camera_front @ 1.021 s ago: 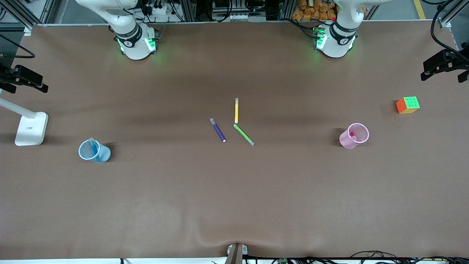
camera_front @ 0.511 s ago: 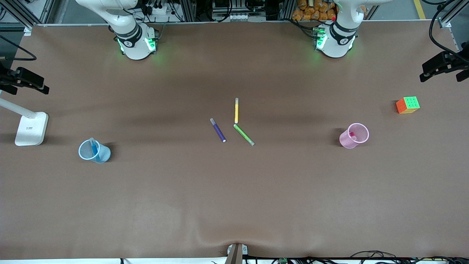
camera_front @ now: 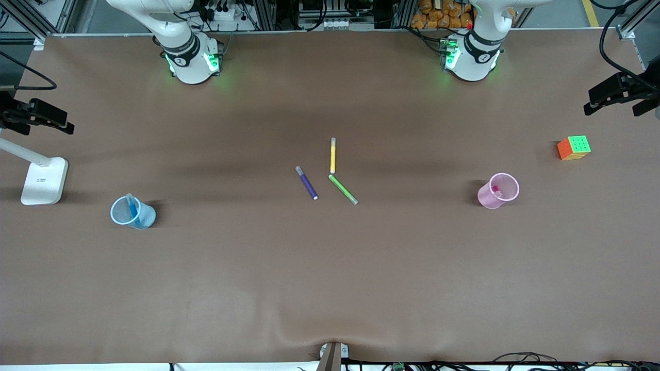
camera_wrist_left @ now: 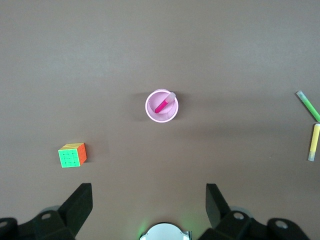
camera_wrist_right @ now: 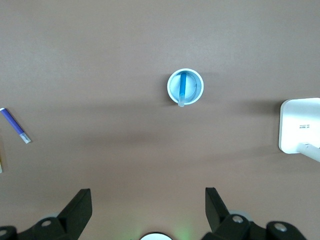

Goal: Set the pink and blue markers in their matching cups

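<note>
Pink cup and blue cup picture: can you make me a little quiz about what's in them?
1. True or false: the pink marker stands inside the pink cup.
2. What is in the blue cup? A) purple marker B) blue marker C) nothing
3. How many markers lie loose on the table between the cups?

Key: 1 true. 2 B. 3 three: the yellow marker, the green marker and the purple marker. The left gripper and the right gripper are both open and hold nothing.
</note>
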Robot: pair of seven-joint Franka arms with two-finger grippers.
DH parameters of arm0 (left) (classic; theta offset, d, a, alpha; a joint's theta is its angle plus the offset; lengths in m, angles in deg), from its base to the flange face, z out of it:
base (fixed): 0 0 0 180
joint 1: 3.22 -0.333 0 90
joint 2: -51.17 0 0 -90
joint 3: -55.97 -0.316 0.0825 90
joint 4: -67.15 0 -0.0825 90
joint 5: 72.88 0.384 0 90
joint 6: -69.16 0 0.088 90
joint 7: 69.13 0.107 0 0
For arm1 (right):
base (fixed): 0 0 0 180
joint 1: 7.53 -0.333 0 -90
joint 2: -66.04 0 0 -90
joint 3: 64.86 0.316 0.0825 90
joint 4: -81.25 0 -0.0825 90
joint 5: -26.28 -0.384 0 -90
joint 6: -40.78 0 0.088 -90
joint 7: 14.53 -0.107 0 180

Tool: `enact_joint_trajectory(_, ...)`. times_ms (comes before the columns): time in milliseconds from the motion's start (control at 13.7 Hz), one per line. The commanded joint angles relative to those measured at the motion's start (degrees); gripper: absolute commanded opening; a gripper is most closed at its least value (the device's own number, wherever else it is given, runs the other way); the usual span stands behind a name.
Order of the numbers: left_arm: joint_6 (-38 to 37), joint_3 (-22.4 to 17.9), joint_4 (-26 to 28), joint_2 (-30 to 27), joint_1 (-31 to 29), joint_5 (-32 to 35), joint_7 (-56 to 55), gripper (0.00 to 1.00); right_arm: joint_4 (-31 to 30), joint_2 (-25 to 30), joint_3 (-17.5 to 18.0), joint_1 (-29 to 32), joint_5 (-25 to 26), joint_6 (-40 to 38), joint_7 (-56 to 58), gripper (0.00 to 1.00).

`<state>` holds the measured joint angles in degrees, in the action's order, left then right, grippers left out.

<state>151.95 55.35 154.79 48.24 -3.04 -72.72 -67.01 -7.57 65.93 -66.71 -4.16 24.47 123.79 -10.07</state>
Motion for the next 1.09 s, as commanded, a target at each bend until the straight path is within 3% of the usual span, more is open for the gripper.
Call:
enact_joint_trajectory(0, 0.1, -0.3, 0.2, -0.1, 0.1, -0.5, 0.3, 1.0, -0.4, 0.3, 0.4, -0.1, 1.2, -0.1, -0.4, 1.0)
enact_joint_trajectory(1021, 0.2, -0.2, -1.9, 2.1, 0.4, -0.9, -0.1, 1.0, -0.4, -0.1, 0.4, -0.1, 1.2, -0.1, -0.4, 1.0)
